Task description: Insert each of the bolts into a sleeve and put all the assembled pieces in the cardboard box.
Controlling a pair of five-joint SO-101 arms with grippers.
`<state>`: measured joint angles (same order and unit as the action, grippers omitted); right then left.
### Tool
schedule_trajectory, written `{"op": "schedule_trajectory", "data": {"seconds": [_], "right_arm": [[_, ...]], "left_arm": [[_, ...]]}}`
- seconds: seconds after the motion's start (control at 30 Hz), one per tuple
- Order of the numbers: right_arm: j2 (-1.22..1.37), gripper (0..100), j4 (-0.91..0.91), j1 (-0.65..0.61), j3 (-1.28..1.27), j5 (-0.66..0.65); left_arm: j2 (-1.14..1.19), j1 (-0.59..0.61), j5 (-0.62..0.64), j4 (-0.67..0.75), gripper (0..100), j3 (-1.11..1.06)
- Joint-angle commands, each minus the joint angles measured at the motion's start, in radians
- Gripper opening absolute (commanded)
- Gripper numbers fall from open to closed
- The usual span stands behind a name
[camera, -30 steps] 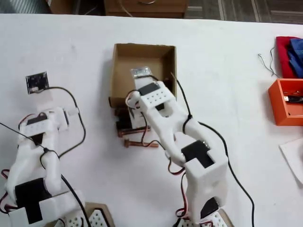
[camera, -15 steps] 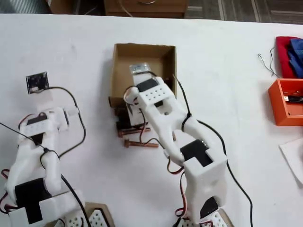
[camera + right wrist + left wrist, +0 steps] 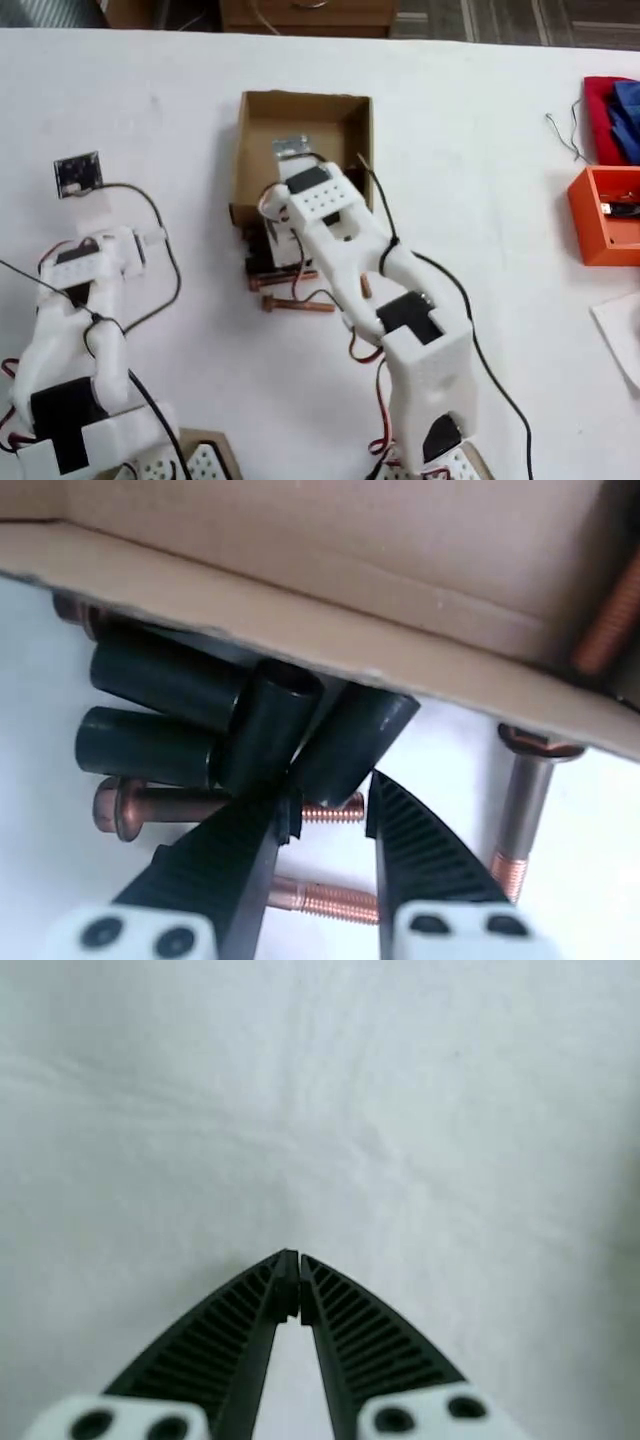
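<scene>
White tabletop [image 3: 450,1110] all round, and the right gripper [image 3: 332,792] has its fingers spread, tips just short of a black sleeve [image 3: 352,742] (lining up a pinch, I'd say). More sleeves huddle against the outer wall of the cardboard box [image 3: 300,620], with copper bolts [image 3: 180,805] lying loose beside them, so nothing out here looks assembled yet. The left gripper [image 3: 292,1275] hangs pinched together on nothing over bare table, well clear of the work.

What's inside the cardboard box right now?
A copper bolt shank shows inside the cardboard box, just behind its near wall. The right arm covers the near part of the floor, so anything else there is hidden.
</scene>
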<state>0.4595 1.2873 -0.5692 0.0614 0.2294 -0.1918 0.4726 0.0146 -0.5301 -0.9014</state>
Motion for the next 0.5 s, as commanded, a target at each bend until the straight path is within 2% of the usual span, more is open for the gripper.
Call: {"op": "schedule_trajectory", "data": {"seconds": [0.0,0.17,0.47], "right_arm": [[-0.013,10.5,0.019,-0.001,0.052,0.009],[-0.067,10.5,0.064,-0.005,0.064,0.009],[-0.053,10.5,0.038,-0.001,0.069,0.028]], "left_arm": [[-0.005,-0.005,0.006,0.014,4,0.031],[-0.005,-0.005,0.006,0.014,4,0.031],[-0.005,-0.005,0.006,0.014,4,0.031]]}}
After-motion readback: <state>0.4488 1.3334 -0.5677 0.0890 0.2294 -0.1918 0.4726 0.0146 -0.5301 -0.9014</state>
